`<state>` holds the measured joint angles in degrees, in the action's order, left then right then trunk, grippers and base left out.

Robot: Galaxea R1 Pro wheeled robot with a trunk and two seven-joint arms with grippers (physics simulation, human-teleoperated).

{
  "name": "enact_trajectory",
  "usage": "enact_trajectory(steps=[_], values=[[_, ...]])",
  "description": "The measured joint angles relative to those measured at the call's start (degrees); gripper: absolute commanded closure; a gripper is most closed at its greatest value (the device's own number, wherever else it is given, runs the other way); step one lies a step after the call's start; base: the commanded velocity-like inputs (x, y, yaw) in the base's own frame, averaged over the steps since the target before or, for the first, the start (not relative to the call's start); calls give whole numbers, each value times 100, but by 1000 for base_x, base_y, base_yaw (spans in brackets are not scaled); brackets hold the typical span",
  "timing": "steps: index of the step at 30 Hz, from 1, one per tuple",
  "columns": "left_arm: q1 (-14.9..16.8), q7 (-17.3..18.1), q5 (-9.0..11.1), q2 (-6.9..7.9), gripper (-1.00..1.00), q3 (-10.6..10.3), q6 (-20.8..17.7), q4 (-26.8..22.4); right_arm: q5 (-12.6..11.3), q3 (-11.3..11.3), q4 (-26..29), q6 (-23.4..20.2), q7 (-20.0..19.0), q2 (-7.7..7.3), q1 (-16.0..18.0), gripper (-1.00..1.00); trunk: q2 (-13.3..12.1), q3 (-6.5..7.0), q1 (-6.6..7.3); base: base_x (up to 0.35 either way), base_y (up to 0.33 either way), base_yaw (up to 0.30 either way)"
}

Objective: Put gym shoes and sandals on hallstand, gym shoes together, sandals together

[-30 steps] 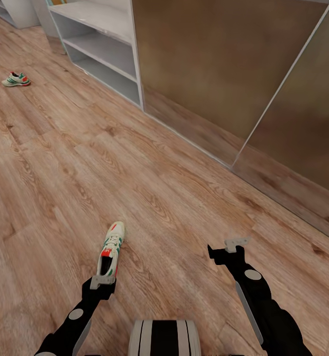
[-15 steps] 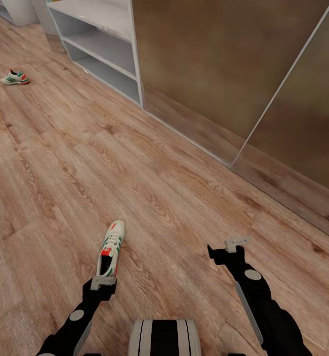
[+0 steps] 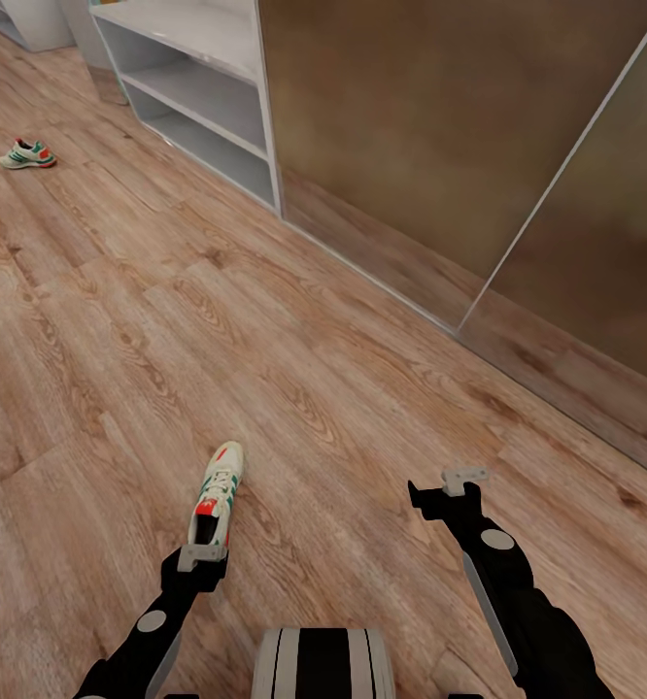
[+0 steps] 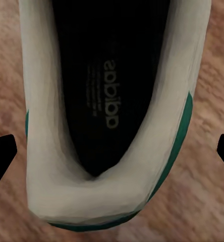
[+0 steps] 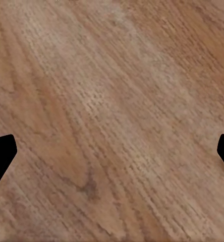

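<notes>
So the left gripper hovers right over the heel of one sneaker lying on the wood floor, fingers spread wide on either side of the shoe's opening, not touching it. The right gripper hangs over bare planks, fingers spread too, holding nothing. The other sneaker sits way off on the floor, near a white open shelf unit along the wall.
</notes>
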<state>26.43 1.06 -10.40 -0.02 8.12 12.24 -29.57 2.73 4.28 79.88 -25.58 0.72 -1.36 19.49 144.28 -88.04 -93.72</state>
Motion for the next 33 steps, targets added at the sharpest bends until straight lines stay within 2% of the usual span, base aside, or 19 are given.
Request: enact_trajectory(steps=[13,14,33], values=[[0,-2,0,-2,-100,12,0,0,-2,0,2,0,0,0,0,-100,0,0,0,89,0,0],[0,-2,0,0,100,13,0,0,-2,0,3,0,0,0,0,-100,0,0,0,10,0,0],[-19,5,18,12,100,30,55,-36,-2,0,3,0,0,0,0,-100,0,0,0,1,0,0]])
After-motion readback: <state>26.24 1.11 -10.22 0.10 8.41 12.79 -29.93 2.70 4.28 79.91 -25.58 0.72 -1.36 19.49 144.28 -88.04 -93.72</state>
